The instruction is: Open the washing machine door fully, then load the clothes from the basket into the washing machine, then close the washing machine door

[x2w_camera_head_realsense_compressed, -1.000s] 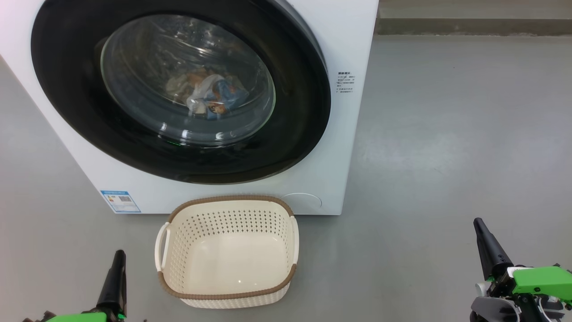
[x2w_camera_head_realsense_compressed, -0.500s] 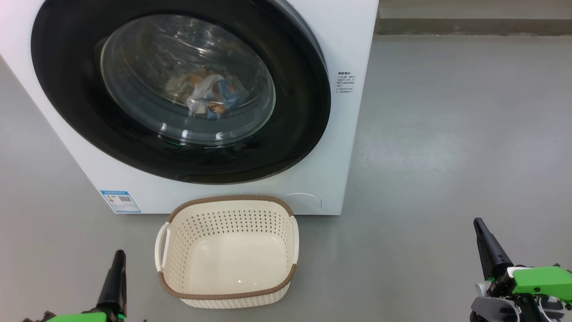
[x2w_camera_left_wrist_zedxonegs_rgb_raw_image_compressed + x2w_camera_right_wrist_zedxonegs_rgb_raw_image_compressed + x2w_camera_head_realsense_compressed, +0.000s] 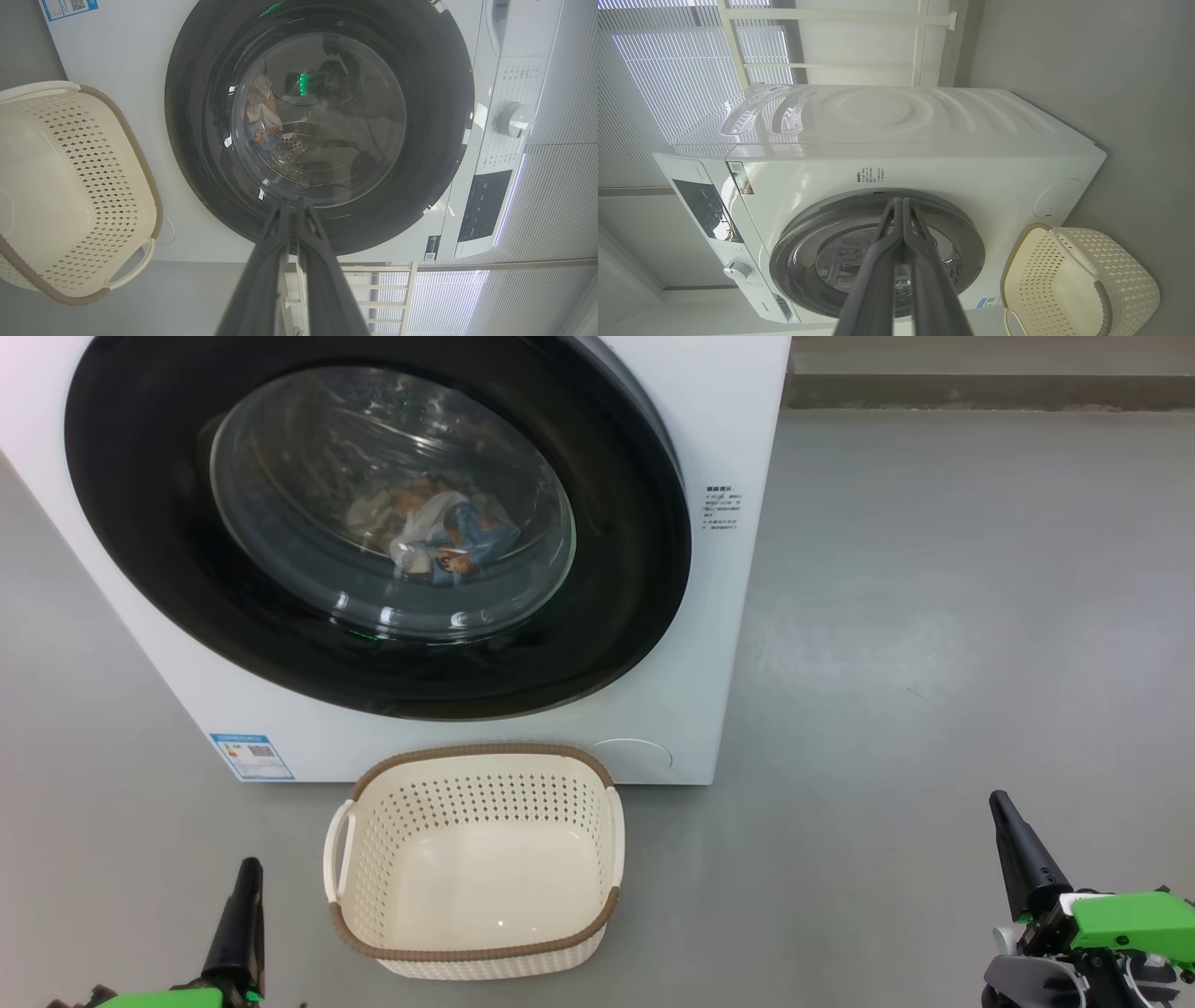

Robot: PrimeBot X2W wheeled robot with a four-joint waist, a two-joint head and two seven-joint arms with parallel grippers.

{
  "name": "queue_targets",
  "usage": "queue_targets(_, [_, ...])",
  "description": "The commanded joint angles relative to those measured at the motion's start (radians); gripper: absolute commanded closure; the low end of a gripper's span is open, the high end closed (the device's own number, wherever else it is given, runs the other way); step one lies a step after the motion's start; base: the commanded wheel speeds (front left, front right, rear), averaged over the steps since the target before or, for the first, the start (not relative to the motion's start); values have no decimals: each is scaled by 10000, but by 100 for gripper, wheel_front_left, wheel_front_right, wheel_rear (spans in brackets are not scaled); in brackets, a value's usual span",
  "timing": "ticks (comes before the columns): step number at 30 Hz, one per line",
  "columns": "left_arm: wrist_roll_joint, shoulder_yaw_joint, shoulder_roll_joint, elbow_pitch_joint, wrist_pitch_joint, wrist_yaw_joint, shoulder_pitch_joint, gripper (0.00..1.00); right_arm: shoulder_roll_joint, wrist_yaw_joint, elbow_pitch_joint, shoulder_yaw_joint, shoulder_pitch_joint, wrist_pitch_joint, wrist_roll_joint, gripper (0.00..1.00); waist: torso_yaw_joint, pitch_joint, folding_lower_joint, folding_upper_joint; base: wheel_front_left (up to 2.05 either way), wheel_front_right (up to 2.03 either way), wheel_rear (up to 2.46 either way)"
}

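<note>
The white washing machine (image 3: 738, 616) stands before me with its round black door (image 3: 140, 551) closed flush against the front. Through the glass window the clothes (image 3: 443, 537) lie inside the drum, cream and blue with orange prints. The cream basket (image 3: 355, 859) with a brown rim sits on the floor in front of the machine with nothing in it. My left gripper (image 3: 248, 868) is low at the left of the basket, shut and holding nothing. My right gripper (image 3: 1001, 801) is low at the far right, also shut and holding nothing. In the wrist views the left gripper (image 3: 293, 203) and right gripper (image 3: 902, 201) show fingers pressed together.
Grey floor (image 3: 934, 616) spreads wide to the right of the machine. A blue label sticker (image 3: 250, 756) sits at the machine's lower left. The control panel with a white dial (image 3: 514, 120) is at the machine's top. A step or ledge (image 3: 990, 390) runs along the far wall.
</note>
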Motion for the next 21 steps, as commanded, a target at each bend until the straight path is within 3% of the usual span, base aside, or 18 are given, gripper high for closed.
queue_targets(1, [-83, 269, 89, -321, 60, 6, -430, 100, -105, 17, -293, 181, -522, 53, -16, 100, 0, 0, 0, 0, 0, 0, 0])
queue_targets(21, [-83, 269, 89, -321, 60, 6, -430, 100, -105, 17, -293, 181, -522, 53, -16, 100, 0, 0, 0, 0, 0, 0, 0])
